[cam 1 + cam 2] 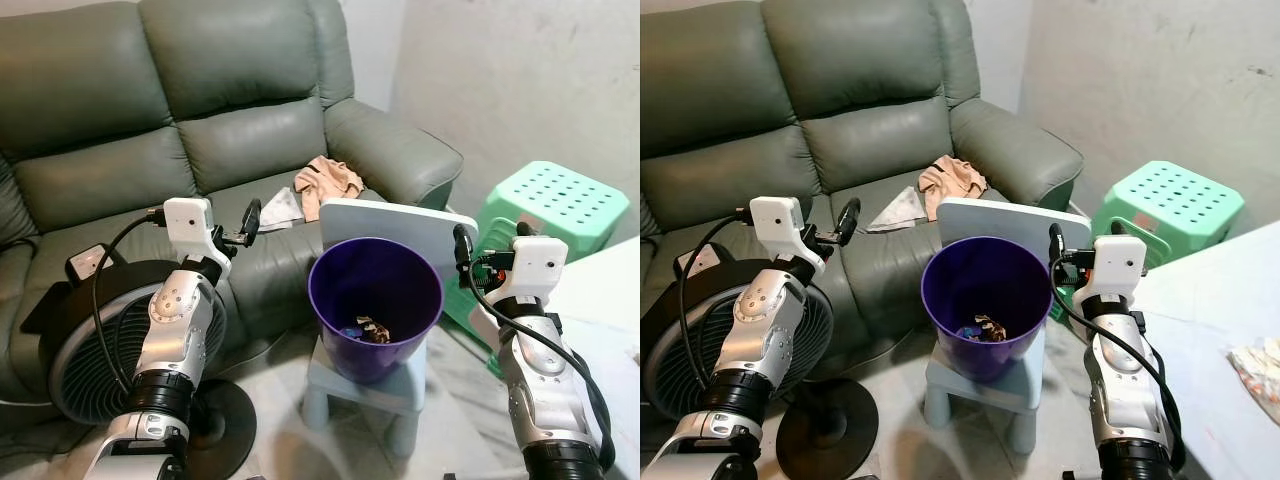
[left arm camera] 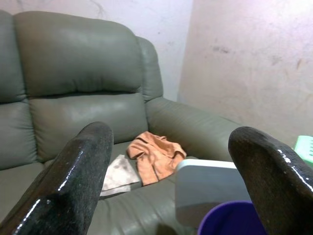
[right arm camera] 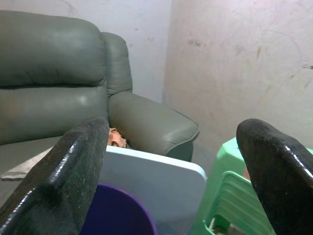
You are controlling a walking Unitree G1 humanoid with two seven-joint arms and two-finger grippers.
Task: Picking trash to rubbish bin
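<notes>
- Left gripper (image 1: 250, 218): raised in front of the sofa (image 1: 120, 120), fingers spread wide, nothing between them; it points toward the sofa seat
- Right gripper (image 1: 1055, 243): raised just beside the right rim of the rubbish bin (image 1: 376, 305), fingers spread, holding nothing
- The rubbish bin, purple and round, stands on a small pale stool (image 1: 385, 395) directly ahead, between the two arms; a few dark scraps (image 1: 367, 328) already lie at its bottom
- A flat pale-blue board (image 1: 400, 222) stands behind the bin, against the sofa front
- On the sofa seat: a crumpled whitish cloth, and just beside it a peach-coloured cloth (image 1: 328, 181), both near the right armrest and beyond the left gripper
- Handling judgement: the wrapper on the table looks light, thin and limp; it should crush easily and may slip on the smooth table top; a pinch on a raised fold or its near corner seems best
- Candidate trash: a crumpled wrapper (image 1: 1260, 368) lies on the white table (image 1: 1200, 330) at the robot's right
- Also present: a floor fan (image 1: 100, 340) before the left arm, a green plastic stool (image 1: 560, 205) by the wall
- Assessment: nothing gripped; next pick not yet begun
</notes>
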